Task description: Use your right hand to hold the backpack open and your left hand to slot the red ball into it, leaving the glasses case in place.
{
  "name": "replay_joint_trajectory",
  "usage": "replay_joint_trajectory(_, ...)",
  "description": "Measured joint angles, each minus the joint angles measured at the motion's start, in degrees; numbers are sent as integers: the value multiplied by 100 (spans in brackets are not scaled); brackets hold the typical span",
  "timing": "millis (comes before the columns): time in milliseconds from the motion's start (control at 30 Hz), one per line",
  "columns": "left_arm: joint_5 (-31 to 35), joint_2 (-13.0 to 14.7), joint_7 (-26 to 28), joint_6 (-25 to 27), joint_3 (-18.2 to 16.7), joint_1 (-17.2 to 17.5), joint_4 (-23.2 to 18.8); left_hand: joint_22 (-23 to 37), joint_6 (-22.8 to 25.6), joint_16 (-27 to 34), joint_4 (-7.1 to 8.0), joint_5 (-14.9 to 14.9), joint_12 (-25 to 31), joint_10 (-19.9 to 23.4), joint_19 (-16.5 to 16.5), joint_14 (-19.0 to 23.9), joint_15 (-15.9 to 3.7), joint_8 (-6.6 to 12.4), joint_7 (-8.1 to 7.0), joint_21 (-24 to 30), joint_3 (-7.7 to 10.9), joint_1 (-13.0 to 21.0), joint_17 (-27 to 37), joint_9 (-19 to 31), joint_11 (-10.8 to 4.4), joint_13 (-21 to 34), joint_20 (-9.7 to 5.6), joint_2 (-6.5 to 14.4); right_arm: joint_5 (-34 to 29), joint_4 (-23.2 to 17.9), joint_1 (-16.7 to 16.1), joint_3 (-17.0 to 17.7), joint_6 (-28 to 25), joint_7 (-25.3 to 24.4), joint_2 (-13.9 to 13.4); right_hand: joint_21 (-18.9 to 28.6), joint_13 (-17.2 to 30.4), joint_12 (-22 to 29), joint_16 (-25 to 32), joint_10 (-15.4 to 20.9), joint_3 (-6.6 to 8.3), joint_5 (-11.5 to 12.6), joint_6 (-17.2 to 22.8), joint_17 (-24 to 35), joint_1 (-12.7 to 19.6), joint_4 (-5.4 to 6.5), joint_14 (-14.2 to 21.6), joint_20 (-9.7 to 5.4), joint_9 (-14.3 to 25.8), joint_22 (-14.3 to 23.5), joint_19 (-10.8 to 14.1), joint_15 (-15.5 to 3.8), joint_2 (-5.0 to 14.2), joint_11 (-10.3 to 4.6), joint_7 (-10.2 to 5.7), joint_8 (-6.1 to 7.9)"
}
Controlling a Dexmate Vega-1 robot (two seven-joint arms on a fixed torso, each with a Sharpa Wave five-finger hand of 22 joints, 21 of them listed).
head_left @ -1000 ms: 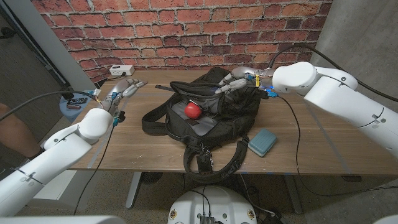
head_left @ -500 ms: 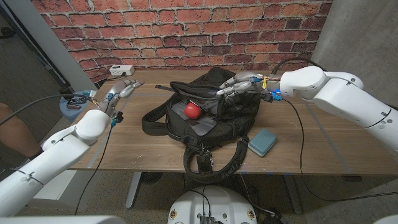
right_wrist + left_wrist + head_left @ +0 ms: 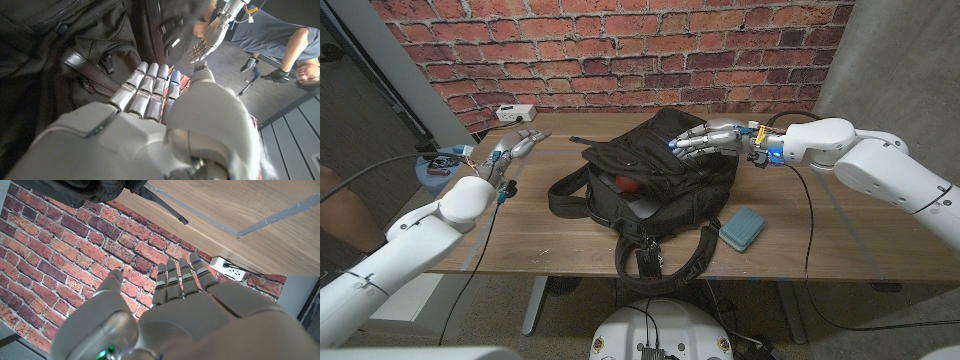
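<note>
The backpack lies at the centre of the frame on the wooden bench, black, with its straps trailing toward the lower edge. Its upper flap is folded partly over the opening. The red ball sits inside that opening, only a sliver of red visible under the flap, just left of the bag's middle. The glasses case, pale blue, rests on the bench at the lower right of the backpack, just beside a strap and apart from both hands.

The right hand enters from the right of the frame and rests on the top of the backpack, its fingers extended and lying against the black fabric near a zip pull. It is not pinching the fabric.

The left hand is at the upper left of the frame, over the bench's far left corner, well apart from the backpack. Its fingers are straight and slightly spread, and it holds nothing.

A white power strip lies at the bench's far edge near the brick wall. A person in a grey shirt is visible in the right wrist view.
</note>
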Motion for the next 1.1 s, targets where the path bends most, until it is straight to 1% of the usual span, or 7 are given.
replay_joint_trajectory(67, -43, -1, -3, -42, 9, -10, 41, 0, 0, 0, 1, 0, 0, -3, 0, 0, 0, 0, 0, 0, 14, 0, 0, 0, -3, 0, 0, 0, 110, 88, -39, 27, 113, 21, -6, 0, 0, -33, 0, -29, 0, 0, -30, 0, 0, 0, -30, 0, -3, 0, 0, 29, 0, -27, -13, 0)
replay_joint_trajectory(133, -82, -12, -3, -90, 11, -15, 79, 0, 0, 0, 1, 0, 0, -32, -9, -4, 4, 0, 0, 0, 14, 0, -23, 0, -31, 0, 9, 0, 159, 147, -58, 33, 170, 27, -6, 0, 16, -44, 0, -46, 0, 0, -40, 0, 0, 0, -62, 0, -3, 0, 0, 1, 0, -26, -22, 0)
replay_joint_trajectory(233, -133, -61, -3, -154, 12, -20, 157, 0, -41, -45, 1, 0, 0, -73, -31, -31, 31, 0, -41, 0, 14, -22, -27, 0, 10, 0, 31, 23, 231, 214, -91, 40, 275, 30, -2, 0, 20, -44, 0, -70, 0, 0, -39, 0, -28, 0, -62, -21, -3, 0, -22, 1, 28, -50, -22, 0)
replay_joint_trajectory(333, -207, -116, -2, -264, 12, -26, 237, 0, -81, -49, 14, 0, 0, -73, -31, -31, 32, 0, -22, 1, 27, -30, -27, 0, 10, 0, 31, 30, 286, 315, -114, 44, 389, 23, 24, 0, 20, -44, 34, -70, 0, 0, -39, 0, -28, 0, -64, -21, -3, 0, -21, -1, 28, -50, -21, 0)
replay_joint_trajectory(733, -421, -343, 66, -878, 31, -77, 583, 1, -82, -49, 40, -1, 1, -134, -30, -31, 31, 0, -61, 3, 53, -53, -54, 0, -52, 1, 31, 54, 389, 813, -276, 83, 938, -82, 248, 0, 0, -90, 45, -70, 0, 0, -79, 1, -89, 0, -104, -21, -21, 0, -20, -41, 58, -50, -63, 28)
replay_joint_trajectory(800, -451, -379, 68, -963, 41, -97, 641, 1, -79, -49, 40, -1, 1, -130, -31, -30, 31, 0, -63, 3, 53, -70, -54, 0, -55, 1, 31, 70, 391, 840, -285, 88, 989, -103, 263, 0, 0, -90, 45, -100, 0, 0, -79, 1, -89, 0, -104, -22, -30, 0, -21, -41, 58, -81, -63, 28)
replay_joint_trajectory(1100, -517, -527, 71, -1402, 150, -250, 930, 2, 4, -5, 40, -4, 1, -70, 15, 14, -13, 32, -102, 3, 85, -106, -53, 0, -115, -27, 32, 87, 419, 1090, -374, 148, 1356, -180, 416, 12, -26, -124, 89, -101, 0, 0, -79, -4, -118, 0, -104, -41, -30, 0, -40, -41, 88, -81, -63, 28)
